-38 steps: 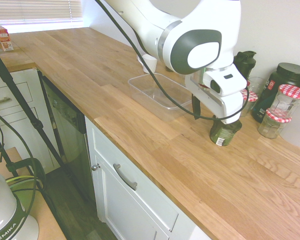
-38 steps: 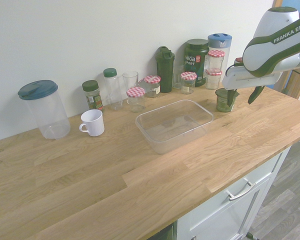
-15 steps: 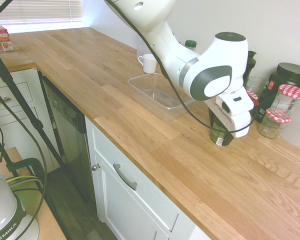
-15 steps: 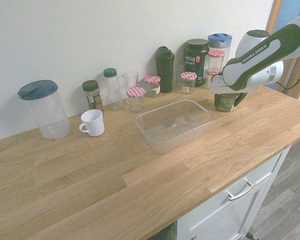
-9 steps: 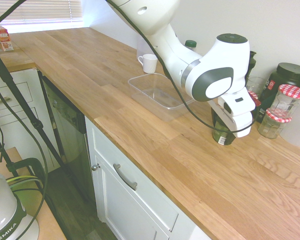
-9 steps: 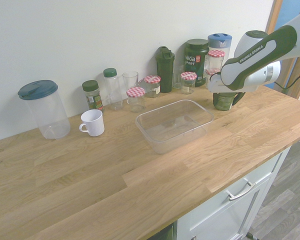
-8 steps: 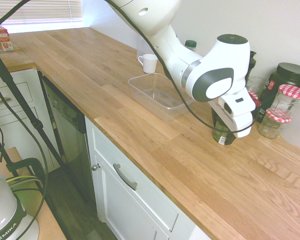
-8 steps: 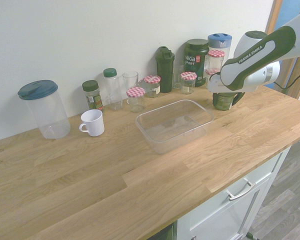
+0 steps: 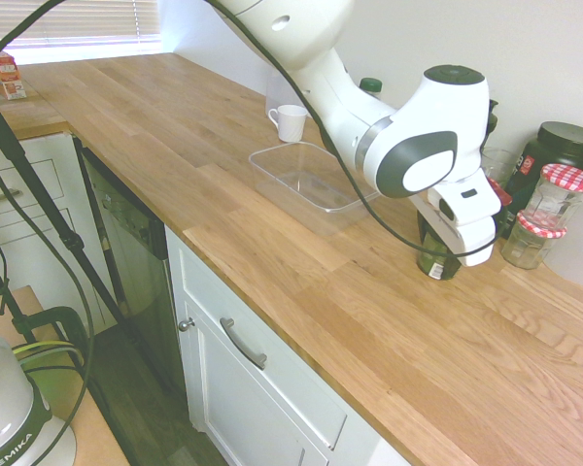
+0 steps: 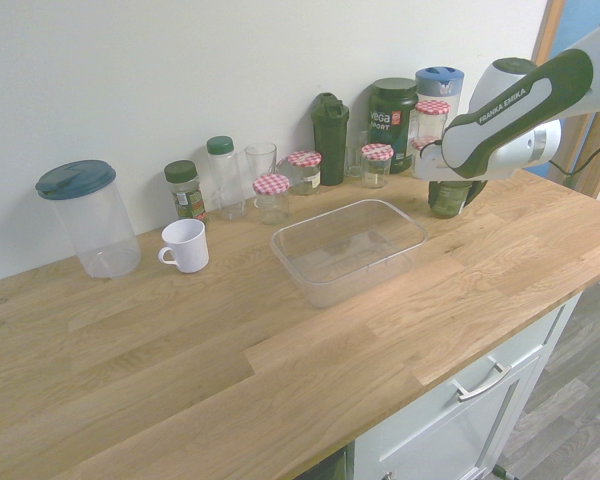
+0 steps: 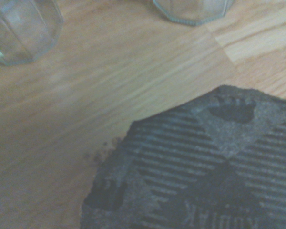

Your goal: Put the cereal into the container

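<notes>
Presently the cereal [image 9: 437,254] – a squat dark green jar with a small white label patch – is seen near the wall end of the wooden desk [image 9: 272,243], its upper part hidden behind the white hand of the arm. The fingers [image 10: 448,192] are drawn in tight upon the jar's top, so the cereal is gripped. Whether its base is touching the wood cannot be told from either outside view. In the wrist view a dark ribbed lid [image 11: 200,167] is shown close up and blurred, with the bases of two clear glass jars [image 11: 19,28] beyond it on the wood.

The container [image 10: 348,245] – a shallow clear tray – is set apart from the jar, nearer the middle of the desk, with nothing lying in it. Behind it, along the wall, jars with red-checkered lids [image 10: 272,185] and a dark green tub [image 10: 393,120] are ranged, and a white mug [image 10: 187,244] is placed beside the tray.
</notes>
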Action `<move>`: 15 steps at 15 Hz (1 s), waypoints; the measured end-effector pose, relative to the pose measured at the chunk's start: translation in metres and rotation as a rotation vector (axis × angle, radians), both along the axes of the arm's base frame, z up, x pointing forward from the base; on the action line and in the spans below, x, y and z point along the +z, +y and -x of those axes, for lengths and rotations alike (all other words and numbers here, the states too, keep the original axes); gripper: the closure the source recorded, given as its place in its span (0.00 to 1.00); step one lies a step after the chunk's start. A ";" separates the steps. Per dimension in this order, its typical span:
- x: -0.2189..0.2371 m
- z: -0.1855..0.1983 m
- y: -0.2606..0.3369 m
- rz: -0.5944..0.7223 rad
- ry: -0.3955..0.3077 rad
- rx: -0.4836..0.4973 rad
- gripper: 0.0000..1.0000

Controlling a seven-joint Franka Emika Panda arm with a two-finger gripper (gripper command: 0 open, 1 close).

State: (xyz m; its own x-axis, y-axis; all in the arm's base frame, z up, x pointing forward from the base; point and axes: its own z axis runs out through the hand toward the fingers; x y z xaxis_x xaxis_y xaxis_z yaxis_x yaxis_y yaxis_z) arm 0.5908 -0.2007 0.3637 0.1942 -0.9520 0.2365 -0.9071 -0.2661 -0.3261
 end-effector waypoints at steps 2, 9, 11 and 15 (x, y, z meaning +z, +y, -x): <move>0.036 0.001 0.011 0.010 -0.046 0.020 1.00; 0.124 0.013 0.111 0.074 -0.119 0.112 1.00; 0.130 0.024 0.146 0.085 -0.118 0.132 1.00; 0.113 0.042 0.209 0.090 -0.095 0.186 1.00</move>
State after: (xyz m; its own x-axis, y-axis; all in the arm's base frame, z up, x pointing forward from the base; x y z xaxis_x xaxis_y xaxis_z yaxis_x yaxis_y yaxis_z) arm 0.5484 0.0085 0.4768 0.3373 -0.8763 0.3440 -0.8061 -0.4576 -0.3752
